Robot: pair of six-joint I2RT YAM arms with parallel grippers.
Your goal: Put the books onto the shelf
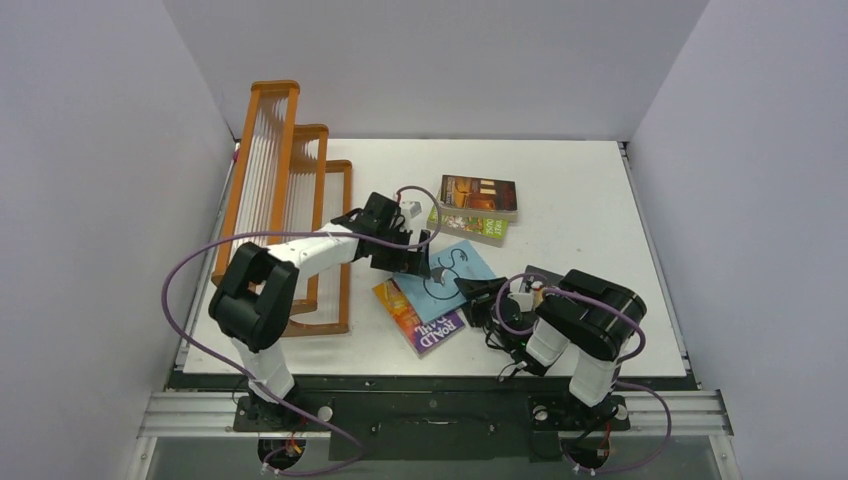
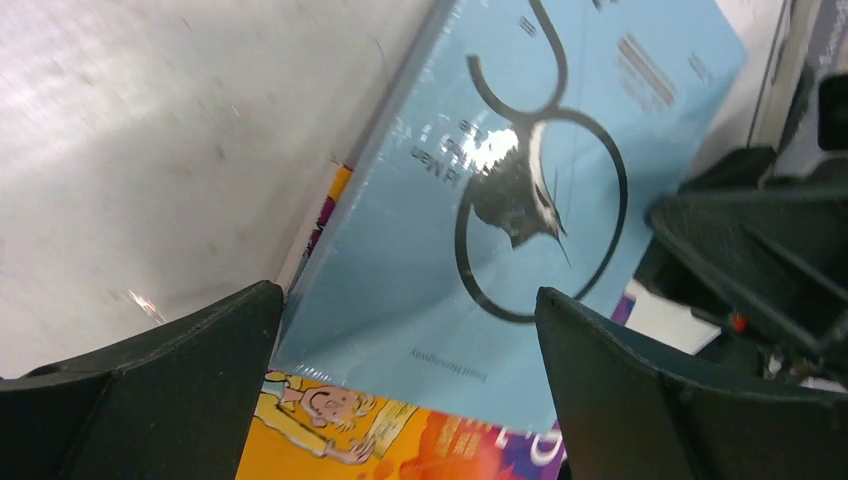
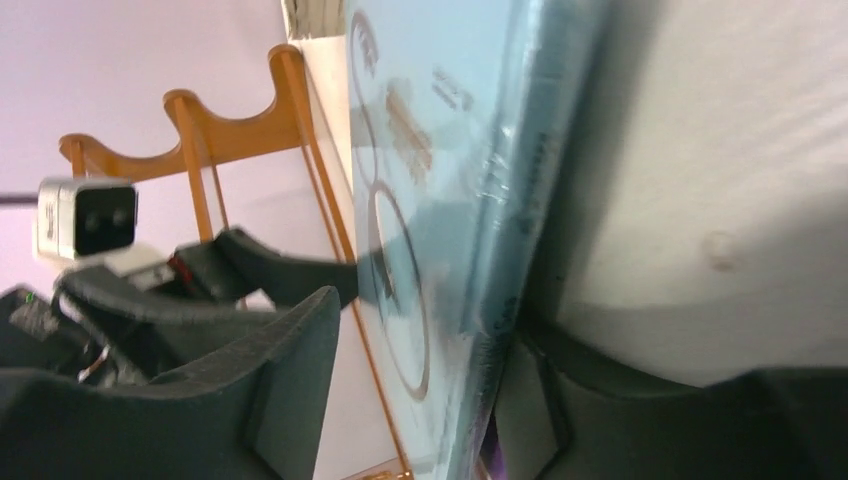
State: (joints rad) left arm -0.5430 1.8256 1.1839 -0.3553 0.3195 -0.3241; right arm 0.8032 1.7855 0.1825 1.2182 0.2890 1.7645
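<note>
A light blue book [image 1: 445, 275] lies slanted across the orange-purple Roald Dahl book [image 1: 415, 322] in the middle of the table. My left gripper [image 2: 408, 295] hangs open just above the blue book's [image 2: 450, 200] left end, and the Roald Dahl cover [image 2: 400, 440] shows below it. My right gripper [image 3: 430, 320] straddles the blue book's [image 3: 440, 150] right edge. One finger lies under that edge, while the other stands a gap away from the cover. The orange-brown shelf [image 1: 285, 190] stands at the left with nothing on it.
A dark brown-orange book [image 1: 478, 195] rests on a green book [image 1: 470, 228] at the back centre. A black book [image 1: 545, 277] lies partly under the right arm. Grey walls close in both sides.
</note>
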